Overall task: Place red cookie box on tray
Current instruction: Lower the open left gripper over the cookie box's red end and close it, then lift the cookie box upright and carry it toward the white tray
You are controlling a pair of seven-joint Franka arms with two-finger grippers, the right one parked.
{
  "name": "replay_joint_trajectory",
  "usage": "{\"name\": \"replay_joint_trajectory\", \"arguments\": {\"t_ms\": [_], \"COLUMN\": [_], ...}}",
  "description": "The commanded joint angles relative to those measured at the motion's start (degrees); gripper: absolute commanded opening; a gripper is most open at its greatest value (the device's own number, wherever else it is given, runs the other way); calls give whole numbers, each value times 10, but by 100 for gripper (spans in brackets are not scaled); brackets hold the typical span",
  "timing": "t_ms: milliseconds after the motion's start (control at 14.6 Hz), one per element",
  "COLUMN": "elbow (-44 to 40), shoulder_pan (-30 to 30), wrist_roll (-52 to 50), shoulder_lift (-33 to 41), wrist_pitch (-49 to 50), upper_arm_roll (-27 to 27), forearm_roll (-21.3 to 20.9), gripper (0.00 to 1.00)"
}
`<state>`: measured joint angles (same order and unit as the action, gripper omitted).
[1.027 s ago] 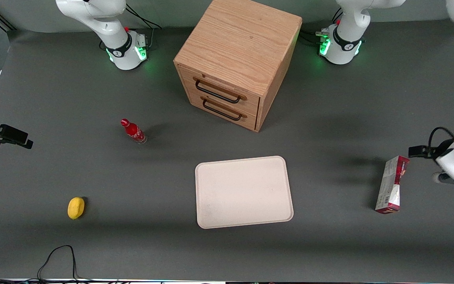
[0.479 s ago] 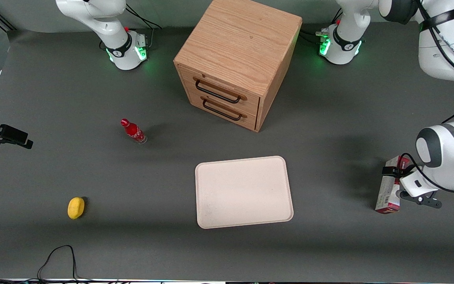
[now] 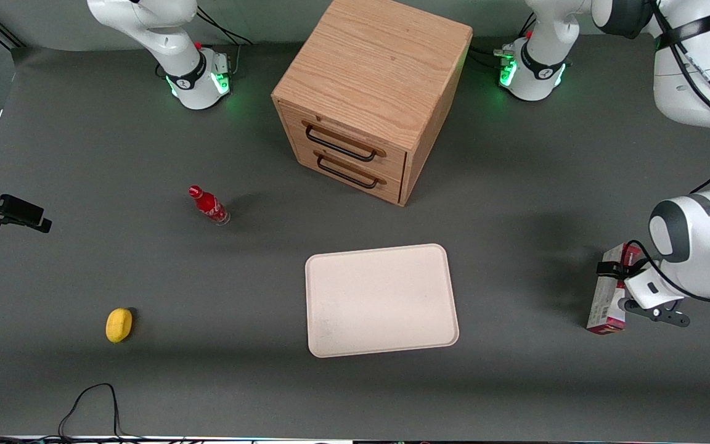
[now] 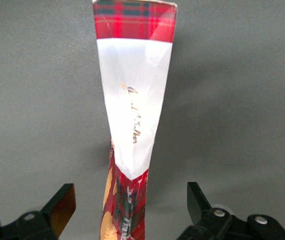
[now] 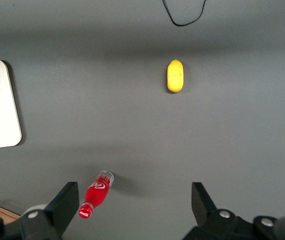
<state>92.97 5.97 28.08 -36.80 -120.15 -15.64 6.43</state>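
The red cookie box point(image 3: 603, 311) stands on its narrow edge on the grey table, toward the working arm's end. It is tartan red with a white panel point(image 4: 134, 100). My left gripper point(image 3: 623, 287) is lowered over the box and is open: the box sits between the two fingers point(image 4: 62, 202), with a gap on each side and neither pad touching it. The arm's wrist hides part of the box in the front view. The cream-white tray point(image 3: 381, 300) lies flat and bare in the middle of the table, well apart from the box.
A wooden two-drawer cabinet point(image 3: 370, 98) stands farther from the front camera than the tray. A small red bottle point(image 3: 208, 205) and a yellow lemon point(image 3: 119, 325) sit toward the parked arm's end. A black cable point(image 3: 90, 401) lies near the front edge.
Over the last second the left arm swung in and came down over the cookie box. In the last half second it has barely moved. The box has not shifted.
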Motion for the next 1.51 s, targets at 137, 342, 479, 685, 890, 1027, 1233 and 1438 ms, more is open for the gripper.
{"name": "replay_joint_trajectory", "arguments": {"t_ms": [137,342,479,685,890,1027,1233,1438], "elbow": [-6,-7,-7,-8,-8,-13,-16,-14], "shoulder_pan": [7,7,7,10,13,18,26,45], "wrist_roll": [13,13,13,13,3,-3,-62,-109], "shoulder_lift": [-7,-7,-6,3,57,115,223,318], "wrist_pitch": [-12,-12,-11,2,67,140,260,354], "upper_arm_roll": [-4,-4,0,0,-1,-4,-3,-1], "forearm_roll": [17,17,17,16,16,7,-41,-59], "gripper": [0,0,0,0,0,0,0,0]}}
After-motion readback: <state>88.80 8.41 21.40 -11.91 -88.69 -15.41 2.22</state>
